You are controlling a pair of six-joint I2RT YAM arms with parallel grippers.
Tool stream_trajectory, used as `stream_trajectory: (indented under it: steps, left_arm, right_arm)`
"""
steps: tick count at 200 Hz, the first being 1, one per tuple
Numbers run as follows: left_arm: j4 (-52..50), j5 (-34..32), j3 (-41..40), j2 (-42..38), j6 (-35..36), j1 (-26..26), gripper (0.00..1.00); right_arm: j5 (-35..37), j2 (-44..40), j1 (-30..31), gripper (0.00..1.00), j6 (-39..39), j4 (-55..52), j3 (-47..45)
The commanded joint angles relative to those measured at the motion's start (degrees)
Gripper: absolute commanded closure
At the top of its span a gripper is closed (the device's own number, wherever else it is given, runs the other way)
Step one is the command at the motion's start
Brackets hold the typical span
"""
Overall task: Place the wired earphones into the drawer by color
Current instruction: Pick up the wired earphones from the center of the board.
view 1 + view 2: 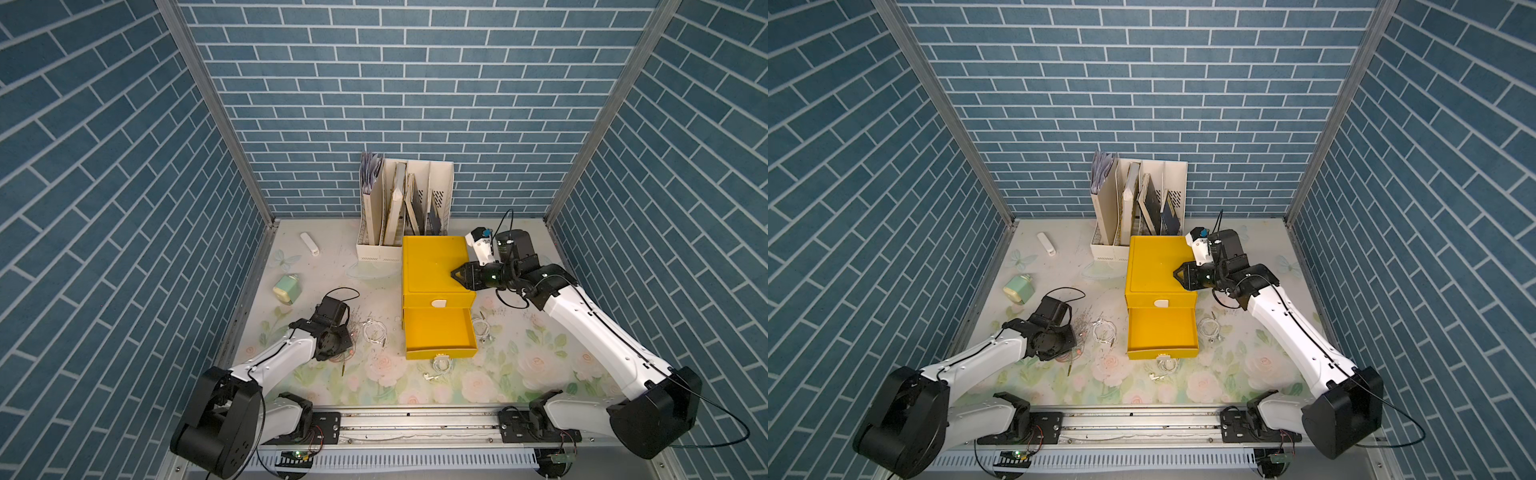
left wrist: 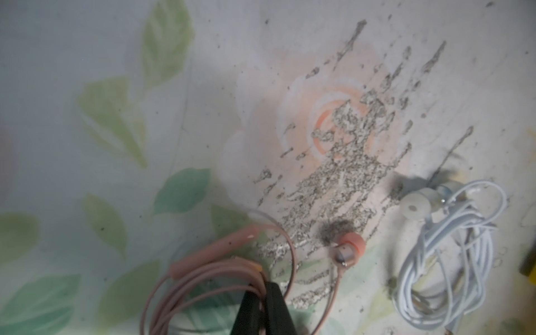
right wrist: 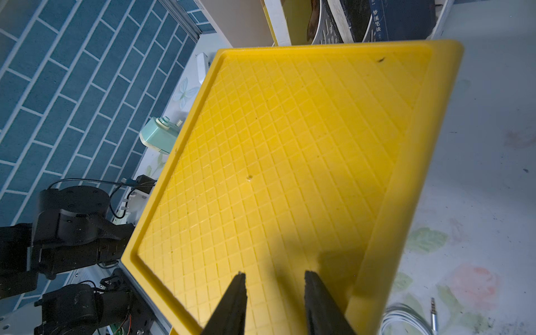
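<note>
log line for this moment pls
left gripper: shut on pink earphones | right gripper: open over cabinet | drawer: open, empty

Left arm [image 1: 284,348] and right arm [image 1: 582,320]: white moulded link shells between black joint housings, the largest housings rounded. A thin black cable runs along each white shell. Black base plates [image 1: 328,428] show screw heads, with red and black wires beside them. The right wrist bears a white camera module [image 1: 480,247] with a blue connector. Left gripper [image 2: 261,290] and right gripper [image 3: 275,274]: black, tapered fingers.
</note>
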Motion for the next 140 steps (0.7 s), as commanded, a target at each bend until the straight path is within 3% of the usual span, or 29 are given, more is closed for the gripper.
stream_trajectory:
  steps: [1, 23, 78, 140]
  left_arm:
    - [-0.3, 1.3, -0.8, -1.3, 0.8, 0.3, 1.00]
    - [-1.9, 1.7, 0.1, -4.4, 1.1, 0.3, 1.00]
    - [-12.4, 2.0, 13.2, -13.6, 2.5, 0.3, 1.00]
    - [-17.8, 6.9, 26.4, -19.0, 2.4, 0.3, 1.00]
  right_arm:
    - [0.9, 0.4, -0.1, 0.63, -1.3, -2.4, -0.9]
    - [0.8, 0.3, 0.0, 0.63, -1.0, -2.3, -0.8]
    - [1.4, -0.8, -0.1, 0.63, 0.0, -2.2, -0.3]
    - [1.8, -3.6, 0.0, 0.63, 1.9, -2.7, -0.2]
